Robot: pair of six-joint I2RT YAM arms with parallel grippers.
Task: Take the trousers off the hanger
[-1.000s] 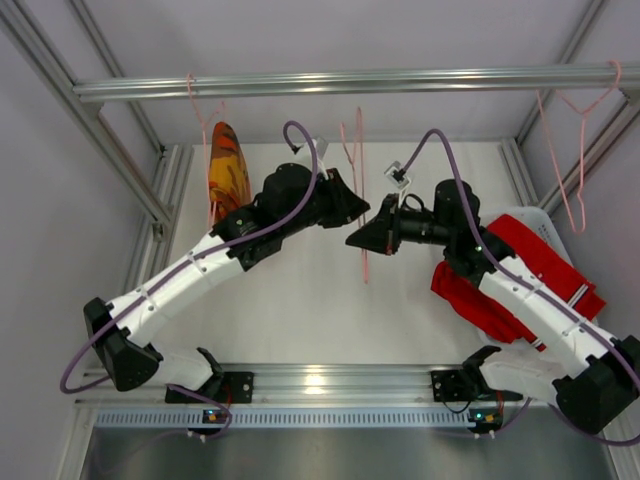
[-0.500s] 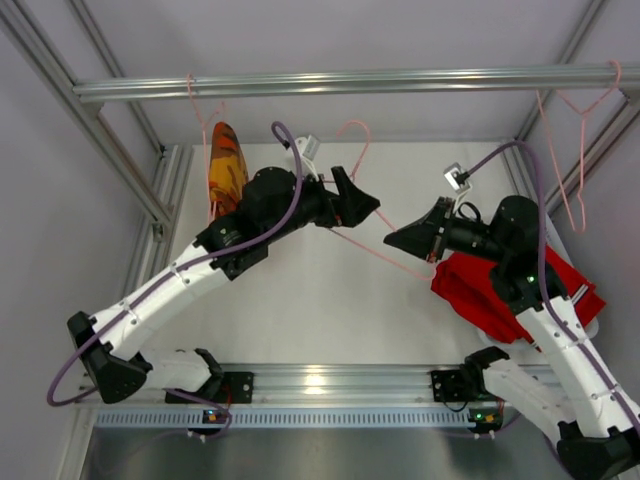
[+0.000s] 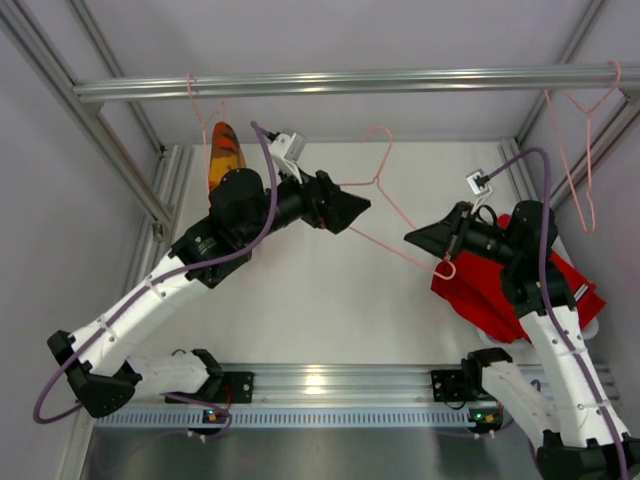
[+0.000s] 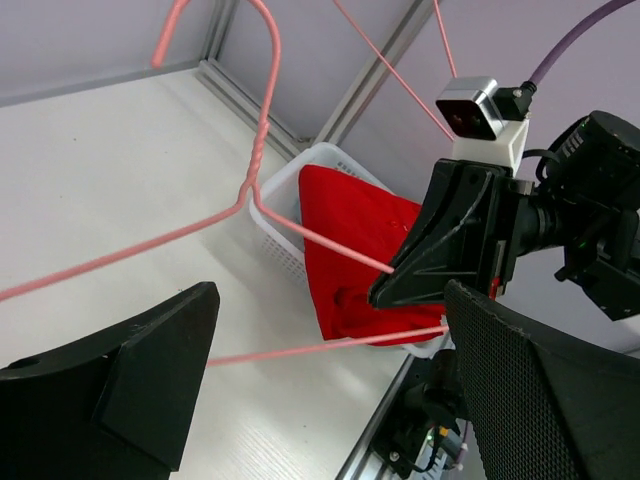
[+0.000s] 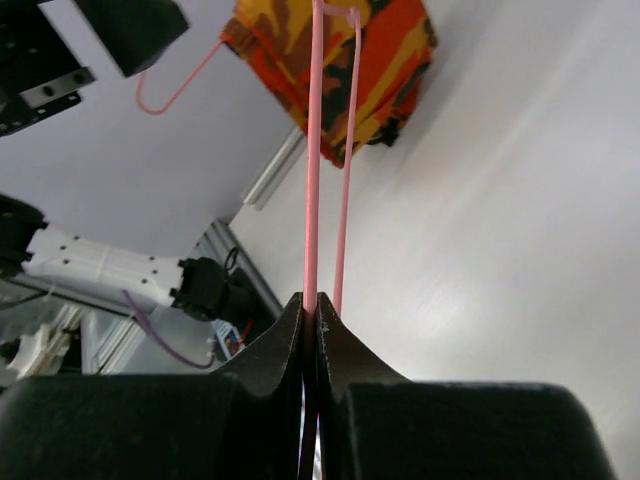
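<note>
Here, the right gripper (image 3: 410,238) clamps the bare pink hanger (image 5: 313,150), likely to set it aside near the red trousers (image 3: 485,295), while the left gripper (image 3: 357,208) gapes wide.

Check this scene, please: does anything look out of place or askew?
Yes. An empty pink hanger is off the rail, tilted, pinched in the shut right hand, whereas the patterned trousers hang below the rail.

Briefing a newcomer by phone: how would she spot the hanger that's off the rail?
Find the metal rail across the top. The left hanger on it holds orange trousers; the right hanger on it is bare. The third hanger sits below mid-rail between the arms, bare too, and alone is pinched in the right fingers.
</note>
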